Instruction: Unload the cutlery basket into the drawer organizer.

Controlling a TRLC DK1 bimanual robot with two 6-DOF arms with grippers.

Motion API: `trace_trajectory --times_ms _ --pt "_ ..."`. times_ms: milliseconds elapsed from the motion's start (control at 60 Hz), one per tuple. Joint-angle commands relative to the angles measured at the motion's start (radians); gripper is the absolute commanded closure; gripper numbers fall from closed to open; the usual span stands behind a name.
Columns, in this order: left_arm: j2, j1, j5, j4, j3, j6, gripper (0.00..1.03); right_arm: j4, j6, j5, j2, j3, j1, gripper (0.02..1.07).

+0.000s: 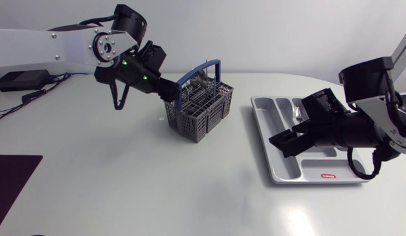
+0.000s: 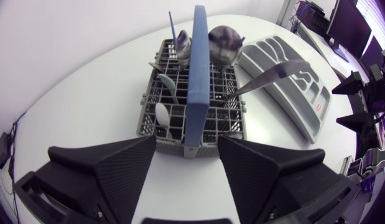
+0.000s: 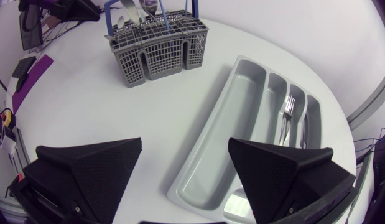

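Our left gripper (image 2: 187, 152) hangs released, fingers spread either side of the blue handle (image 2: 197, 74) at the near wall of the cutlery basket (image 2: 152, 127). We judge a pick is still to come, so we should shift off the handle, drop over one piece such as the pale spoon (image 2: 162, 115), and pinch only its upper end, clear of the grid. Farther off, a knife (image 2: 267, 73) leans toward the drawer organizer (image 2: 292, 106), where our right gripper (image 1: 286, 141) hovers, also released, near a fork (image 1: 298, 111) in a narrow slot.
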Motion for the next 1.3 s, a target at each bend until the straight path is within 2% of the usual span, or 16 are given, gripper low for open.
trace_trajectory --times_ms 0,167,267,317,383,450,800,1100,1283 --pt "0.042 -0.017 0.005 0.021 0.041 -0.006 0.44 0.01 -0.02 -0.01 0.033 0.024 -0.005 0.07" --pt "0.068 -0.032 -0.001 0.076 0.043 -0.006 0.44 0.009 -0.03 -0.012 0.05 0.035 -0.003 0.07" --pt "0.081 -0.029 -0.006 0.114 0.047 -0.012 0.51 0.009 -0.033 -0.013 0.048 0.039 0.003 0.07" --pt "0.091 -0.029 -0.006 0.126 0.052 -0.011 0.68 0.009 -0.034 -0.012 0.048 0.042 0.008 0.07" --pt "0.107 -0.031 -0.006 0.126 0.06 -0.011 0.82 0.009 -0.034 -0.012 0.048 0.046 0.014 0.07" --pt "0.116 -0.032 -0.007 0.126 0.06 -0.011 1.01 0.007 -0.036 -0.012 0.05 0.049 0.018 0.07" --pt "-0.022 -0.019 -0.007 0.103 -0.092 0.017 1.0 0.004 -0.031 -0.008 0.063 0.069 0.043 0.07" --pt "-0.315 0.08 0.087 -0.002 -0.328 0.081 1.0 0.001 -0.01 0.01 0.065 0.081 0.089 0.07" --pt "-0.501 0.093 0.1 -0.021 -0.494 0.118 1.0 0.007 0.001 0.015 0.069 0.073 0.121 0.07"
